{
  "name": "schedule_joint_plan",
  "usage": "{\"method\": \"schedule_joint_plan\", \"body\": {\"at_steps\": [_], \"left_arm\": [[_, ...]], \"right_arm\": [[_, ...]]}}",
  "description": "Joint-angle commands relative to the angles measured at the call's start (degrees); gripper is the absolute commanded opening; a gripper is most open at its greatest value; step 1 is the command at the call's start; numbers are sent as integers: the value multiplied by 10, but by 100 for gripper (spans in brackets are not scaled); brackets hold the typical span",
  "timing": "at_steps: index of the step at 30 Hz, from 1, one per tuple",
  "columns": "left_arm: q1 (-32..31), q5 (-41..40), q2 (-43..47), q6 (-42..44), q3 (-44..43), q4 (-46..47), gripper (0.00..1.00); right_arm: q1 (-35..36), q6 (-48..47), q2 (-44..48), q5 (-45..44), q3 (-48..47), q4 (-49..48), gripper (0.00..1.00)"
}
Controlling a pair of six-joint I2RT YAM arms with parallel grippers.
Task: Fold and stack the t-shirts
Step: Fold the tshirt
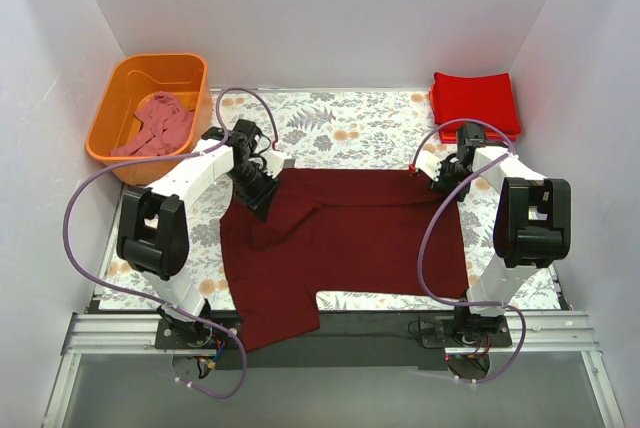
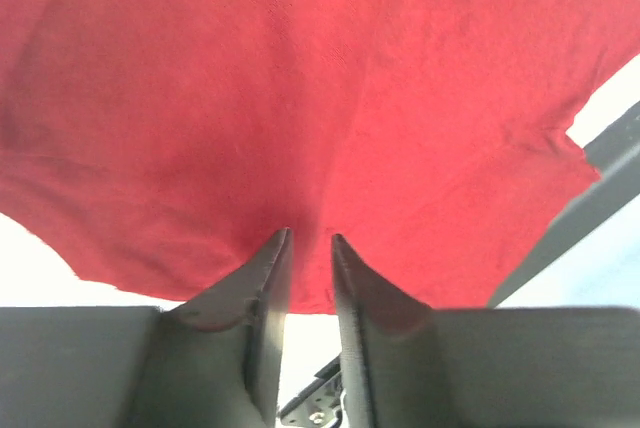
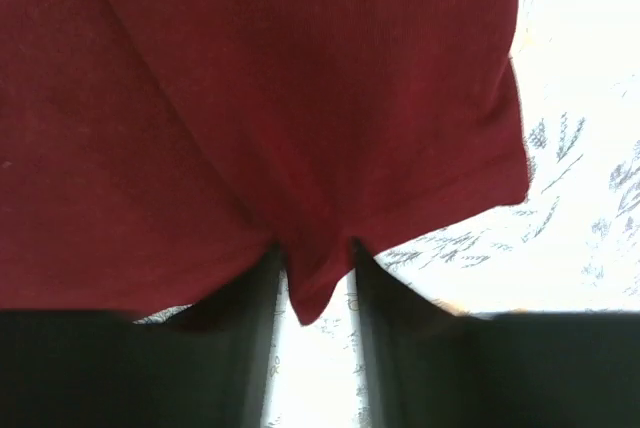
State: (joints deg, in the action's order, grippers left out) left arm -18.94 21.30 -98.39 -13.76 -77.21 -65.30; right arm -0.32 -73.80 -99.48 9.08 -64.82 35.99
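A dark maroon t-shirt (image 1: 340,238) lies spread flat on the floral table cover, its lower left part hanging over the near edge. My left gripper (image 1: 262,198) is raised above the shirt's far left corner. In the left wrist view its jaws (image 2: 310,238) stand slightly apart, with the cloth (image 2: 300,98) lying past the tips. My right gripper (image 1: 438,183) is at the far right corner, open a little (image 3: 318,246). A loose flap of the shirt (image 3: 250,98) hangs between its fingers, unpinched. Folded bright red t-shirts (image 1: 475,100) are stacked at the back right.
An orange tub (image 1: 160,58) at the back left holds a crumpled dusty pink t-shirt (image 1: 155,126). The floral cover (image 1: 340,128) shows beyond the maroon shirt. White walls close in the back and both sides. Purple cables loop beside each arm.
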Motion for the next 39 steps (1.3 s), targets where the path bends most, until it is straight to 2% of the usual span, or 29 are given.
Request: {"method": "schedule_joint_plan", "body": {"at_steps": [1,2,3,6,7,10,12,14,18,19,22,24,27,35,39], "left_arm": [[1,19,0,-7,25,16,25],[5,16,6,-8,32,21,27],[8,12,10,-10,30,26,28],[28,22,29,-18,-7,35,30],[31,48,35,-21,-15,40,30],[25,109,71,-28,-8,73,28],[-6,140,94,-42,21,88,27],[-43,130,96,-60,41,115,27],[-79,80,83,-117,86,179,34],[-83,71,81,-128,100,198,34],[-110,49,83,-114,123,207,26],[-132,35,98,-83,148,204,24],[-164,-6,113,-56,187,212,28],[-166,-96,36,-65,167,290,36],[-154,-147,49,-64,160,317,37]], "right_arm": [[-1,-13,17,-3,6,-11,48],[-2,-13,23,2,8,5,63],[-1,-15,35,13,7,21,69],[-7,5,53,42,-13,50,70],[-15,19,53,51,-25,54,71],[-21,89,24,95,-94,94,66],[-21,127,-12,139,-156,126,55],[-14,182,-30,157,-181,157,48],[2,247,-35,203,-183,154,43],[27,262,-35,211,-182,153,42],[55,322,-30,262,-179,146,35],[72,345,-31,280,-174,141,34],[90,364,-34,290,-155,122,34],[105,378,-48,277,-127,89,32],[105,372,-44,268,-120,90,33]]}}
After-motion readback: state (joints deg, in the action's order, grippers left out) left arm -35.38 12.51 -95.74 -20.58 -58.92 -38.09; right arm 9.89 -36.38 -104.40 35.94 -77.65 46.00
